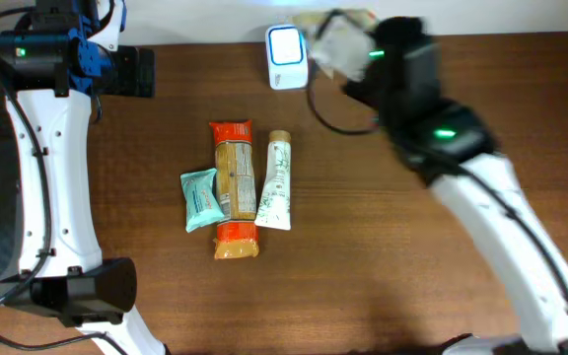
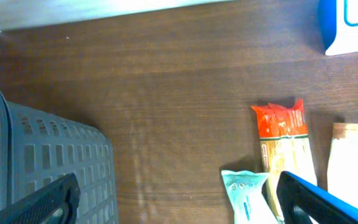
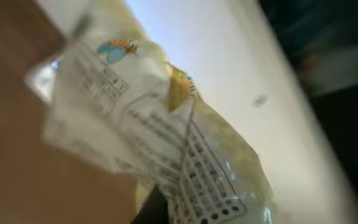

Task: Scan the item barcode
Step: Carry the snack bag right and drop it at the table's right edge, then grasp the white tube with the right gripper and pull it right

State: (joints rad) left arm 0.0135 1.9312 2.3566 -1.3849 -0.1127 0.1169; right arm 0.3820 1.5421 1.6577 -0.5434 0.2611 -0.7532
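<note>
My right gripper (image 1: 358, 54) is shut on a clear crinkly packet (image 1: 335, 43) with printed labels, held in the air just right of the white and blue scanner (image 1: 286, 44) at the table's far edge. In the right wrist view the packet (image 3: 148, 137) fills the frame, blurred, and hides most of the right gripper (image 3: 179, 205). No barcode can be made out on it. My left gripper (image 1: 141, 71) hovers open and empty at the far left. In the left wrist view the left gripper (image 2: 176, 202) stands wide over bare wood.
A pasta packet with orange ends (image 1: 234, 187), a teal sachet (image 1: 200, 199) and a white tube (image 1: 276, 182) lie side by side mid-table. A grey basket (image 2: 42, 162) stands at the left edge. The right arm's cable (image 1: 328, 123) loops right of the scanner.
</note>
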